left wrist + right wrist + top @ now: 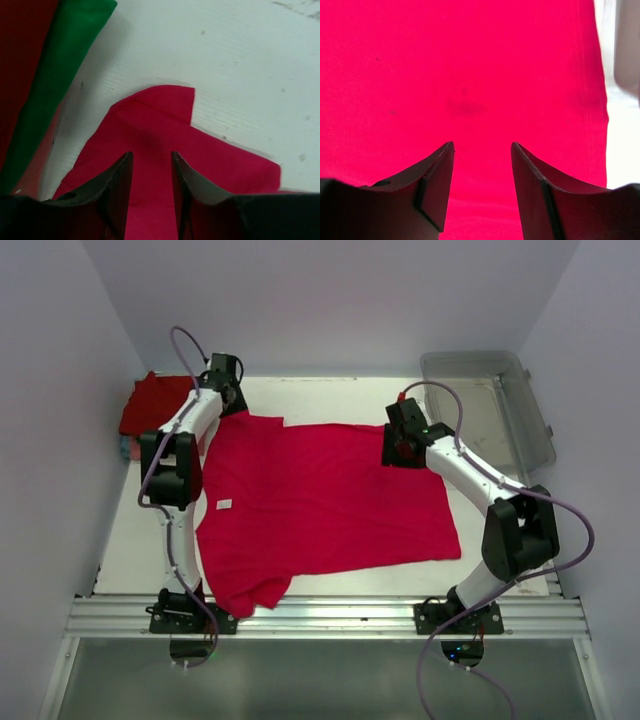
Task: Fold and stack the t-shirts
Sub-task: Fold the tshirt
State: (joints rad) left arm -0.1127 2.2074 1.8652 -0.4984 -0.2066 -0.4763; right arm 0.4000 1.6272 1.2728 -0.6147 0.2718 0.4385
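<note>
One flat t-shirt [330, 500], three folded t-shirts [60, 65]

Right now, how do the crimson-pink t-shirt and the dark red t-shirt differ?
The crimson-pink t-shirt lies spread flat in the middle; the dark red t-shirt sits folded compact at the far left. The crimson-pink t-shirt is brighter and covers more area than the dark red t-shirt. Both are reddish cloth.

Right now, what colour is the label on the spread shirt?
White. The label shows best in the top view.
</note>
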